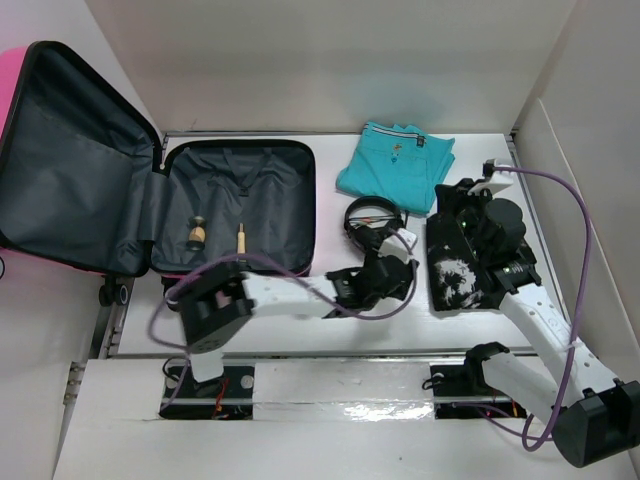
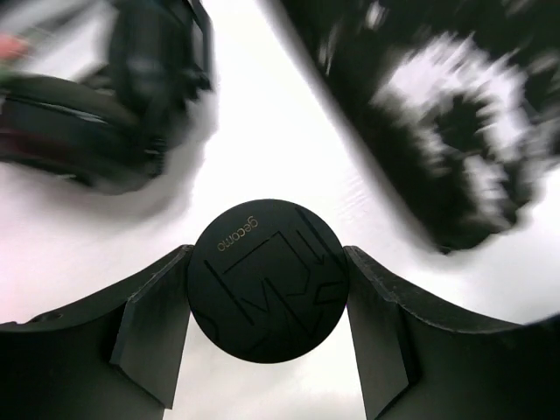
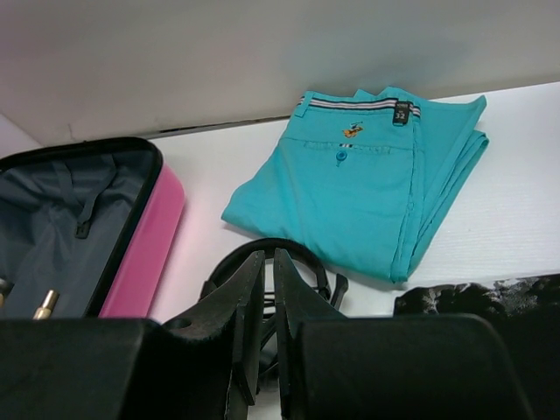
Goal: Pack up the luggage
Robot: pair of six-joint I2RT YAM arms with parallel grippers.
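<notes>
At the near edge of the surface, the left arm reaches out to the right, and its end effector is clamped on a round black disc, one finger pressing each side of the rim. It's a smooth, round thing held edge-on, so I'd say it could twist or squirt out if the arm swings hard. Just to the right lies a black-and-white patterned garment, and the right arm is stretched over it. The right end effector has its fingers drawn almost together with nothing between them. A little further back, the black headphones sit just beside the left wrist, close enough that a careless lift might snag the band or drag them along. Left of those is the luggage, lying open on the surface with its pink lid propped back against the left wall and its grey lining showing. A small brush-like piece and a thin stick lie inside. The disc has to clear the near wall of the case, and coming in low would likely clip the rim or knock those two pieces about. Furthest back, the folded teal shorts are not yet packed.
</notes>
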